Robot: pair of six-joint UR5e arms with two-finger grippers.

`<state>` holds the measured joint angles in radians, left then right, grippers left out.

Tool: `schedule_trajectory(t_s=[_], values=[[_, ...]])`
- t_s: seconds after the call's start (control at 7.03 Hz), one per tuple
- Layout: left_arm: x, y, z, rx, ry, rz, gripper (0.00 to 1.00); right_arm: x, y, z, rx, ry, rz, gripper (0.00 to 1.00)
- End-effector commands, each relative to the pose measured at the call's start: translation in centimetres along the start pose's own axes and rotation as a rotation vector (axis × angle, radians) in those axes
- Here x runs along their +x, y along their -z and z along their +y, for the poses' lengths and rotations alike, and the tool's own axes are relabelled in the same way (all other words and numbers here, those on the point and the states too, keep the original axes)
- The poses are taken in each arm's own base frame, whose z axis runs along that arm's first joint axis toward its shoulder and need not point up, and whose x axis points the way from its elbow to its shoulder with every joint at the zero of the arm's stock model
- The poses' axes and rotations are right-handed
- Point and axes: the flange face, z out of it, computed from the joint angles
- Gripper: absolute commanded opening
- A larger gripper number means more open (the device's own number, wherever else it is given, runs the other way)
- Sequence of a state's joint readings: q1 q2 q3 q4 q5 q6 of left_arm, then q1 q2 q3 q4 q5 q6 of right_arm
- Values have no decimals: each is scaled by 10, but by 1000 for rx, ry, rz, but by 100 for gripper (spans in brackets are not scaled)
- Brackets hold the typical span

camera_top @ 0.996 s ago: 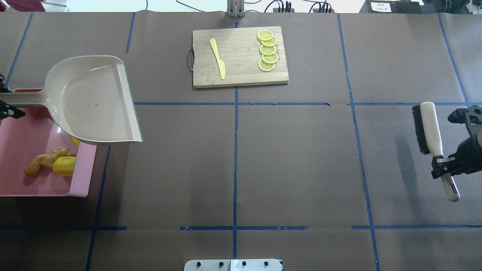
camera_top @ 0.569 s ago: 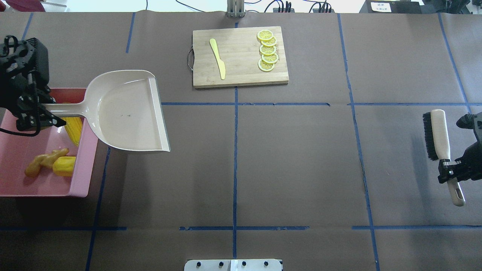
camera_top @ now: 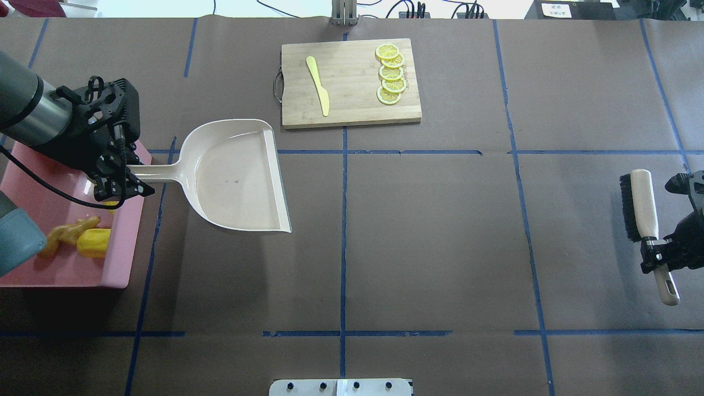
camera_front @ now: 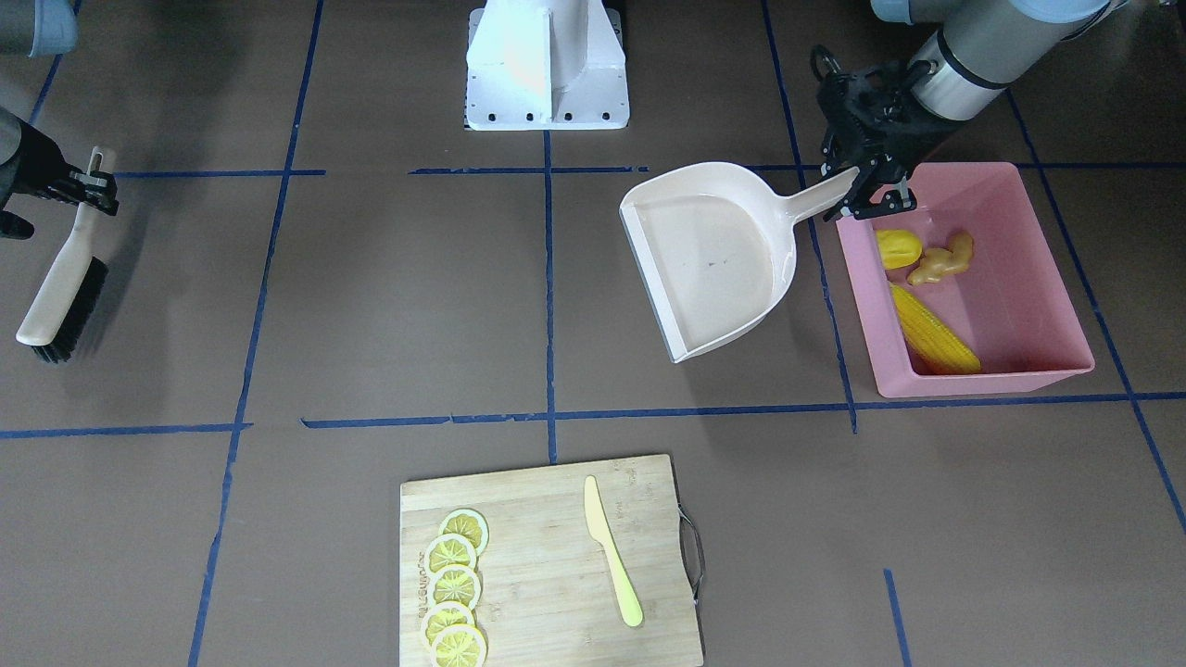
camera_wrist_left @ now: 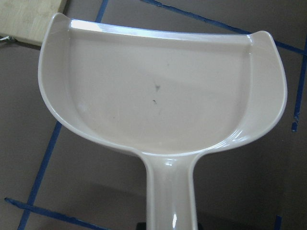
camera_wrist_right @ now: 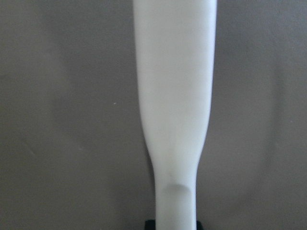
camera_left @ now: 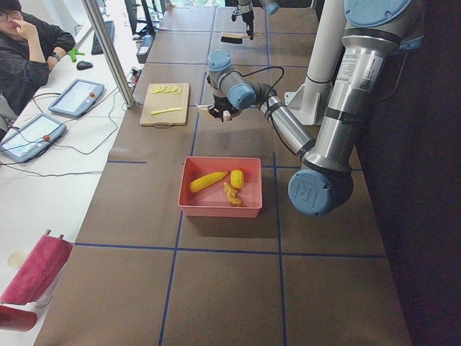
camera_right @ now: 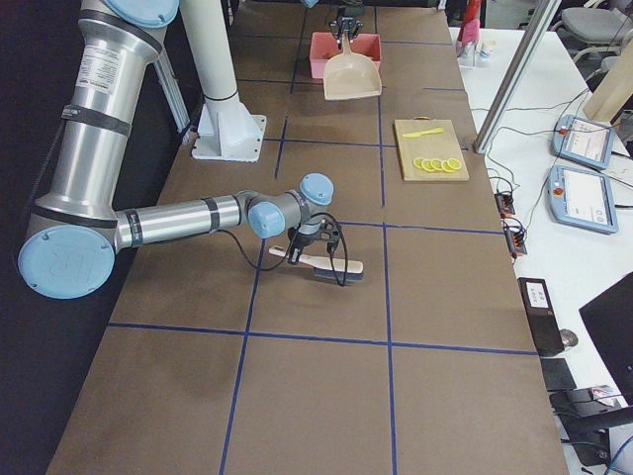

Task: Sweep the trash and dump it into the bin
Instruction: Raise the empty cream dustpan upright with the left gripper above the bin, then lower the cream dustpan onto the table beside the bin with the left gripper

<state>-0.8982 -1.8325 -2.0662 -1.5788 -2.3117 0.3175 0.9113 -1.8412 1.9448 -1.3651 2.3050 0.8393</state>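
The pink bin [camera_top: 118,264] stands at the table's left end and also shows in the front view [camera_front: 982,380]. In it lie the corn cob [camera_front: 931,332], the small yellow fruit [camera_top: 93,243] and the ginger root [camera_top: 66,235]. My left gripper [camera_top: 137,175] is shut on the handle of the beige dustpan [camera_top: 236,176], which is empty and lies just right of the bin. The left wrist view shows the bare pan [camera_wrist_left: 158,96]. My right gripper [camera_top: 657,253] is shut on the handle of a black-bristled brush [camera_top: 643,203] at the far right.
A wooden cutting board [camera_top: 352,110] at the back centre carries lemon slices [camera_top: 391,74] and a pale yellow knife [camera_top: 318,85]. The robot base plate [camera_top: 341,386] is at the near edge. An operator [camera_left: 29,43] sits beyond the far side.
My left arm has carried the empty dustpan rightward, off the bin and out over the table. My right gripper and the brush shifted slightly right and toward the near edge.
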Motion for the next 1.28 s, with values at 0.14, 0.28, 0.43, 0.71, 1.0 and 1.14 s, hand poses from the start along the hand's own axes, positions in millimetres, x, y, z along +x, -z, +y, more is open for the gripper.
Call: schedule_trajectory(t_s=[0.14,0.28,0.43,0.71,1.0,1.14], values=[[1,-19,-16,9,-40,20,0,9,-11,-3,-24,-9,11,16],[-1,-28,-17,18,-53,23,0,12,-14,-4,-29,-14,14,25],[-3,-31,-15,16,-53,23,0,13,-17,-4,-33,-15,18,29],[-3,-35,-16,12,-56,31,0,11,-16,-5,-30,-19,15,79],[7,-45,-20,14,-76,50,0,12,-15,-5,-27,-24,14,100],[15,-55,-20,4,-84,68,0,11,-14,-5,-25,-21,12,100]])
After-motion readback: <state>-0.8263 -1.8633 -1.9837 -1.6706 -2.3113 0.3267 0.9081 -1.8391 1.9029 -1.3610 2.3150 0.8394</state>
